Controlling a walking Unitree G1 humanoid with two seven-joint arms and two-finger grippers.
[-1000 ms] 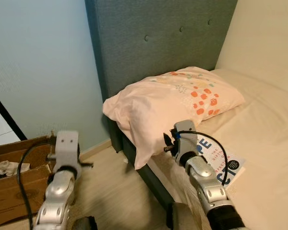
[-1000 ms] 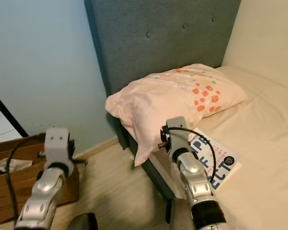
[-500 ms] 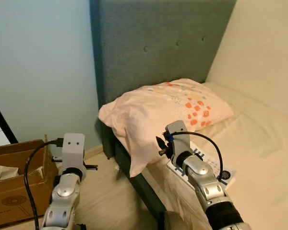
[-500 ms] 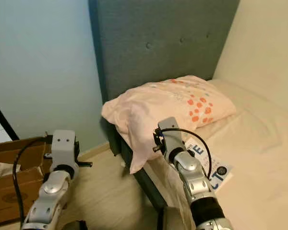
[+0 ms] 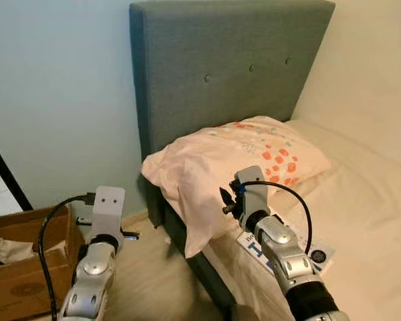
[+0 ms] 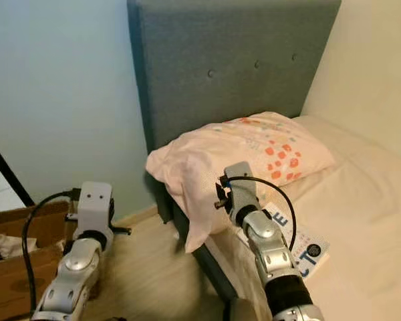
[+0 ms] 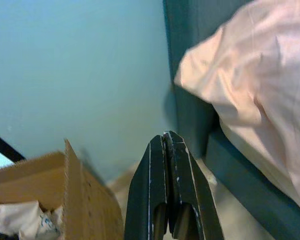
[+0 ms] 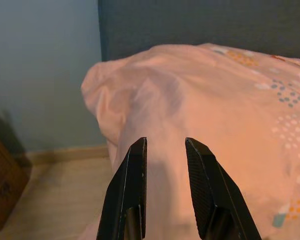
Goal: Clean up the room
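Observation:
A pink pillow [image 5: 240, 154] with orange dots lies at the head of the bed, its corner drooping over the bed's side. A white book [image 5: 306, 253] with blue letters rests on the sheet just in front of it, partly covered by my right arm. My right gripper [image 8: 165, 143] is open, held level with the pillow's drooping corner, fingers pointing at the fabric and a short way off it. My left gripper [image 7: 166, 136] is shut on nothing, raised over the floor between the cardboard box [image 5: 23, 267] and the bed.
A tall grey-green headboard [image 5: 220, 67] stands against the pale blue wall. The open cardboard box holds crumpled paper [image 7: 20, 220]. Wooden floor [image 6: 154, 267] runs between box and dark bed frame [image 7: 240, 170]. A cream sheet [image 5: 367, 200] covers the mattress.
The camera has tilted up and shifted, so the headboard's top edge is in view. Both arms keep much the same pose, the right gripper still facing the pillow.

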